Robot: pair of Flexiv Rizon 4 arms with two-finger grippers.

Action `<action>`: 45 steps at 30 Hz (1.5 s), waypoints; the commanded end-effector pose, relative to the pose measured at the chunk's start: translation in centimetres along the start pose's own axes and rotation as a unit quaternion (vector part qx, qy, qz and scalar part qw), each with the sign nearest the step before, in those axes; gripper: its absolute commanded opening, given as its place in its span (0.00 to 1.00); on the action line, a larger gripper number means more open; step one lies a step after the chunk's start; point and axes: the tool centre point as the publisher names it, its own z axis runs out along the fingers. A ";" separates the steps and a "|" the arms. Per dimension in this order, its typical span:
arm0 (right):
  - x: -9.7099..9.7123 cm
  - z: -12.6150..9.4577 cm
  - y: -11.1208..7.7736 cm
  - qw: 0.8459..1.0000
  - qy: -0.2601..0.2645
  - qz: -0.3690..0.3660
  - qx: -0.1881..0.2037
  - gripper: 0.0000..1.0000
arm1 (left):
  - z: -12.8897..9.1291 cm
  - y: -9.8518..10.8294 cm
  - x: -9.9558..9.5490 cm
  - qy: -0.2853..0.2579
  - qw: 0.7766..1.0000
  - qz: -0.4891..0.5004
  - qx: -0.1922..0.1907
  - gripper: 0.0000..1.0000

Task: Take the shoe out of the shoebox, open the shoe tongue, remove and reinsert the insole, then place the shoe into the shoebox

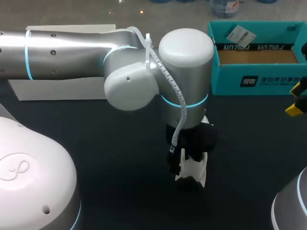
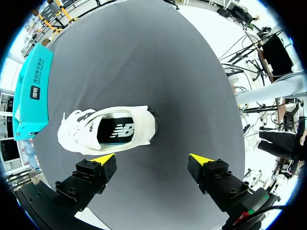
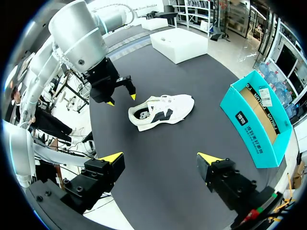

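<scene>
The white shoe (image 2: pixel 108 129) stands on the black table outside the box, its opening facing up and a dark insole showing inside. My left gripper (image 2: pixel 152 159) hangs open just above and beside the heel end, touching nothing. In the head view the left arm (image 1: pixel 184 76) covers most of the shoe (image 1: pixel 194 172). The teal shoebox (image 1: pixel 254 79) stands open at the back right with nothing inside. My right gripper (image 3: pixel 160 158) is open and holds nothing, well back from the shoe (image 3: pixel 160 111), with the left gripper (image 3: pixel 122 99) beyond it.
A white box (image 1: pixel 57 88) lies at the back left behind the left arm. Bare black table cloth (image 1: pixel 120 158) surrounds the shoe. The right arm's yellow fingertip (image 1: pixel 295 109) shows at the right edge, near the shoebox.
</scene>
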 end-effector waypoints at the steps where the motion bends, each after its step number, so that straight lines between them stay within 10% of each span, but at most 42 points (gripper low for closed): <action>1: -0.1 0.1 0.0 1.000 0.000 0.001 0.001 1.00 | 1.6 -2.7 1.1 -0.007 1.000 0.016 -0.003 1.00; 37: -0.1 0.1 0.0 1.000 0.000 0.001 0.001 1.00 | 6.0 -3.9 -2.2 -0.035 0.998 -0.053 -0.014 1.00; 38: -0.1 0.1 0.0 1.000 0.000 0.001 0.001 1.00 | 6.1 -3.9 -2.3 -0.034 0.998 -0.051 -0.013 0.96; 40: -0.1 0.1 0.0 1.000 0.000 0.001 0.001 1.00 | 6.4 -3.8 -2.5 -0.031 0.998 -0.049 -0.012 0.04; 45: -0.1 0.1 0.0 1.000 0.000 0.001 0.001 1.00 | 6.8 -3.3 -3.0 -0.025 0.999 -0.046 -0.011 0.00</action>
